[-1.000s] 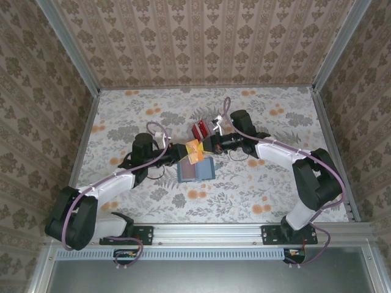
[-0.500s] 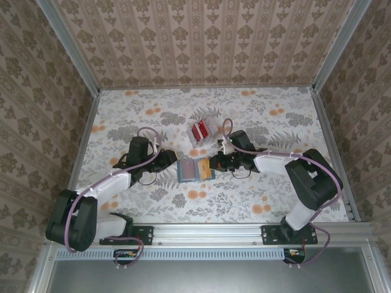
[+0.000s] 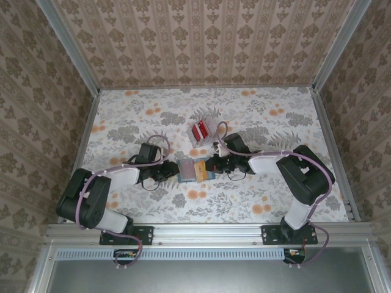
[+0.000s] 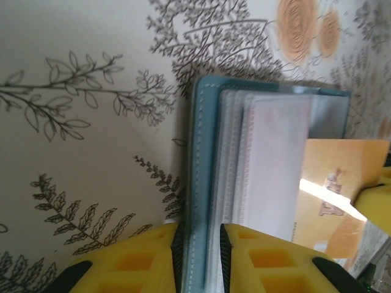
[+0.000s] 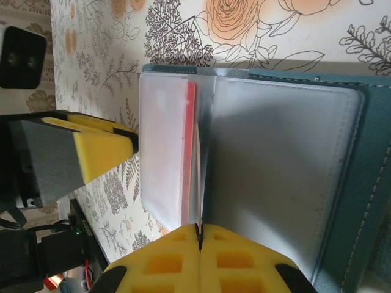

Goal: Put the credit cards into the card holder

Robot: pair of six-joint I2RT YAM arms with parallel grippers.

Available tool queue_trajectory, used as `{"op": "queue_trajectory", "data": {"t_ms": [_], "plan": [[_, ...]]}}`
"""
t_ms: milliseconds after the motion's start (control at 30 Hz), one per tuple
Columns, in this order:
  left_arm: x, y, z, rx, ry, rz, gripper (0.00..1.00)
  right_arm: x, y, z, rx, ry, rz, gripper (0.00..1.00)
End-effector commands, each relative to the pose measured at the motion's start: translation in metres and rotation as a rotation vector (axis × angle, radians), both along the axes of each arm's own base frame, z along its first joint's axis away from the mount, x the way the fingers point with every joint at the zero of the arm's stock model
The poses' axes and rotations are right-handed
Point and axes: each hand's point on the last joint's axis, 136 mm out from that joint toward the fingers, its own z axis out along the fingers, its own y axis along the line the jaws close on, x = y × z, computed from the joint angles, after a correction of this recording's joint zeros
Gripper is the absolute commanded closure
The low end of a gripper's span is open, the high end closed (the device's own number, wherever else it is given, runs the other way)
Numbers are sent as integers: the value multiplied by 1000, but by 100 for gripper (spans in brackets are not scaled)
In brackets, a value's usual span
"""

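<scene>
Left gripper (image 4: 200,237) is part open around the card holder's teal edge; my right gripper (image 5: 199,232) pinches an orange card. Credit cards (image 3: 200,130) in a clear case lie just beyond the holder, nearer my right arm.

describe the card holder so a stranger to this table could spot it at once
On the flowered table, look near the middle. The card holder lies open there, a flat teal wallet with clear sleeves and an orange card. The cards farther back are smaller and red.
</scene>
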Motion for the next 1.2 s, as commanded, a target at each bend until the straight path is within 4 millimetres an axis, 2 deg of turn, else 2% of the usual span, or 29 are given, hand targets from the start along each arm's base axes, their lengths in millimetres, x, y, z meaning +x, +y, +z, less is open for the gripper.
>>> {"op": "queue_trajectory", "data": {"t_ms": [0, 400, 767, 1033, 1167], "plan": [[4, -2, -2, 18, -21, -19, 76, 8, 3, 15, 6, -53, -6, 98], [2, -2, -11, 16, -2, -12, 77, 12, 10, 19, 28, -43, 9, 98], [2, -4, -11, 14, -4, -12, 77, 15, 17, 10, 35, -6, 31, 98], [-1, -2, -12, 15, -2, -8, 77, 20, 1, 10, 28, -14, -42, 98], [-2, -2, -13, 14, 1, -6, 77, 19, 3, 9, 54, 1, -37, 98]]}}
